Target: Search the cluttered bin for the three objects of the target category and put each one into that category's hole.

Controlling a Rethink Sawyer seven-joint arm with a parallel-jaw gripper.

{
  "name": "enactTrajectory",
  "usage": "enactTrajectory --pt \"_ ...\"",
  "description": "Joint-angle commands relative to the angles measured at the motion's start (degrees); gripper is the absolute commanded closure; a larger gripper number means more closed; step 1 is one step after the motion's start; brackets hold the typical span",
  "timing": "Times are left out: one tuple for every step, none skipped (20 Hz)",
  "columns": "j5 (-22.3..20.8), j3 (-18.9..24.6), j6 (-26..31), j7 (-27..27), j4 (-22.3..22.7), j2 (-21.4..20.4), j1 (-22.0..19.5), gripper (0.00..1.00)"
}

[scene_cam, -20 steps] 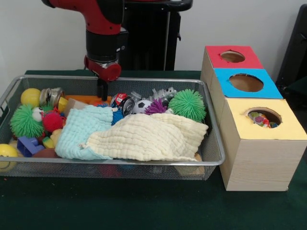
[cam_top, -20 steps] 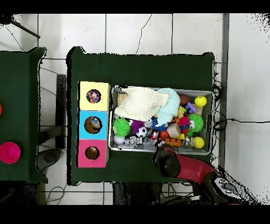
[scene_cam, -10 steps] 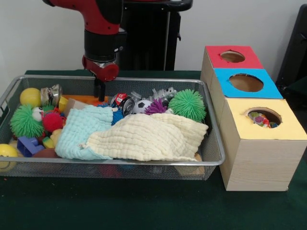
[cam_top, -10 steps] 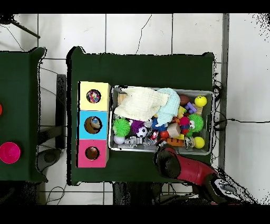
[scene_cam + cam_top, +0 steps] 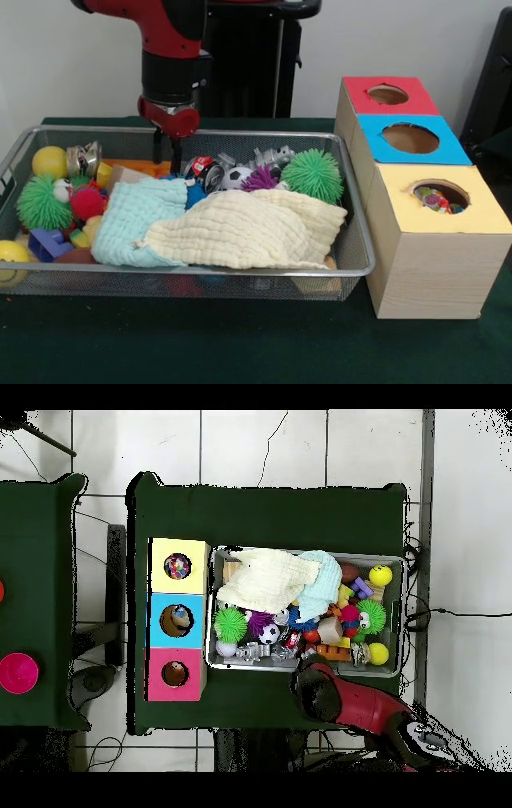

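Toys fill a wire mesh bin [image 5: 352, 264] that is set on the dark green worktop [image 5: 240, 344]; which category is sought cannot be told. At one end of the bin are seen a yellow ball [image 5: 50, 162], a green spiky ball [image 5: 42, 203], a red spiky ball [image 5: 88, 202] and a blue block [image 5: 46, 243]. Along the far wall lie a small soccer ball [image 5: 236, 177], a purple spiky ball [image 5: 260, 178], a larger green spiky ball [image 5: 313, 175] and a silver toy [image 5: 274, 155]. Much of the heap is covered by two cloths: a pale blue cloth [image 5: 132, 220] and, overlapping it, a cream cloth [image 5: 248, 228], so whatever lies beneath is hidden.

Just beside the bin is stood a wooden box with three round holes, topped red [image 5: 388, 94], blue [image 5: 410, 138] and yellow [image 5: 442, 196]; small coloured items are visible inside the yellow hole.

The pincer [image 5: 166, 148] is held low over the far edge of the bin, near an orange piece [image 5: 144, 166]. Its two dark fingers [image 5: 175, 152] are set slightly apart, and nothing is gripped between them. In the overhead view only the red arm [image 5: 345, 702] is shown at the bin's edge.
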Motion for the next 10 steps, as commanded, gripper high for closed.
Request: enactTrajectory --pt "-4.06 6.43 -9.32 3.0 -15.27 28.2 -8.47 0.0" --pt "-4.65 6.49 -11.63 3.69 -16.19 29.47 -8.69 0.0" --pt "-5.88 7.78 -11.73 3.66 -16.99 30.53 -10.29 0.0" --pt "-6.95 8.66 -11.92 3.68 -17.6 31.29 -11.32 0.0" --pt "-7.28 8.69 -12.55 4.13 -17.71 31.5 -11.42 0.0" --pt "-7.5 8.53 -12.31 4.44 -17.8 31.42 -11.19 0.0" --pt "-7.72 8.37 -12.06 4.75 -17.89 31.35 -10.96 1.0" --pt "-7.92 8.44 -11.49 4.48 -17.92 31.22 -10.98 1.0" --pt "-8.13 8.52 -10.92 4.2 -17.95 31.09 -11.01 1.0" --pt "-8.34 8.59 -10.35 3.93 -17.98 30.97 -11.03 1.0"
